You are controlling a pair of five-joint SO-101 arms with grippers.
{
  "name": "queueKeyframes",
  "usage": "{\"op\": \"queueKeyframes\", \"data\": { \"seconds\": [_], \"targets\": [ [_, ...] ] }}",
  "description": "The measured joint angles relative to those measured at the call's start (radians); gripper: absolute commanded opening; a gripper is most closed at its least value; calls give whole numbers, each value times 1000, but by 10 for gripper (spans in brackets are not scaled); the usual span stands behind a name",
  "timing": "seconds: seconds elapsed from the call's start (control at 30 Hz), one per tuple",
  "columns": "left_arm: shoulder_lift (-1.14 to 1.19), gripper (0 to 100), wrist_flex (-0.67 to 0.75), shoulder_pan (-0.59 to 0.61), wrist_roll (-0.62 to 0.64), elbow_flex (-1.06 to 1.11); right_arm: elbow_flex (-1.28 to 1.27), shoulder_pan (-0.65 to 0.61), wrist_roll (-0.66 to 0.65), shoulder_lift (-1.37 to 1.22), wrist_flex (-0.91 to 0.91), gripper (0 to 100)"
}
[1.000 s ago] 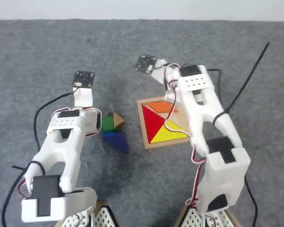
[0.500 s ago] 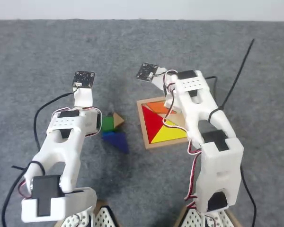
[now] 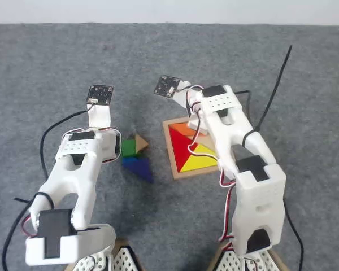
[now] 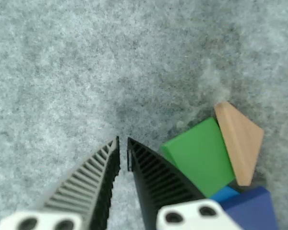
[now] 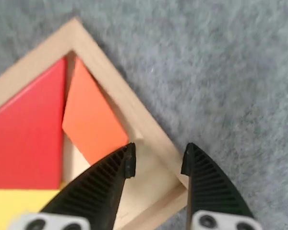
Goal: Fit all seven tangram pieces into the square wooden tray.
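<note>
Above the tray [image 3: 170, 145] corner, the right gripper [image 5: 157, 160] is held partly open and empty. At 9 o'clock from the tray, the left gripper [image 4: 122, 140] is held closed to a slit beside the green piece [image 4: 199, 155].

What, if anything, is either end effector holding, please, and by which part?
Nothing is held. The left end effector is shut, empty, beside the green piece; the right end effector is open over the tray.

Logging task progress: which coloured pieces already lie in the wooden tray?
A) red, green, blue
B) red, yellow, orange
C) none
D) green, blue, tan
B: the red piece, yellow piece and orange piece lie inside the wooden tray, while the green piece sits outside it.
</note>
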State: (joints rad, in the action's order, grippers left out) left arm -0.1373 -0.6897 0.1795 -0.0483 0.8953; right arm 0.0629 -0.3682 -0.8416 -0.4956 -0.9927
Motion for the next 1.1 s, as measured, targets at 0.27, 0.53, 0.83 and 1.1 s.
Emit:
{"op": "queueKeyframes", "data": {
  "seconds": [0.27,0.53,0.83,1.1],
  "targets": [
    [0,27,0,0,0,0,-2,-25,189,157,-23,163],
    [0,27,0,0,0,0,-206,-25,311,448,-48,111],
    [0,28,0,0,0,0,-733,144,394,862,138,115],
    [0,28,0,0,0,0,-922,244,405,902,176,115]
  ]
}}
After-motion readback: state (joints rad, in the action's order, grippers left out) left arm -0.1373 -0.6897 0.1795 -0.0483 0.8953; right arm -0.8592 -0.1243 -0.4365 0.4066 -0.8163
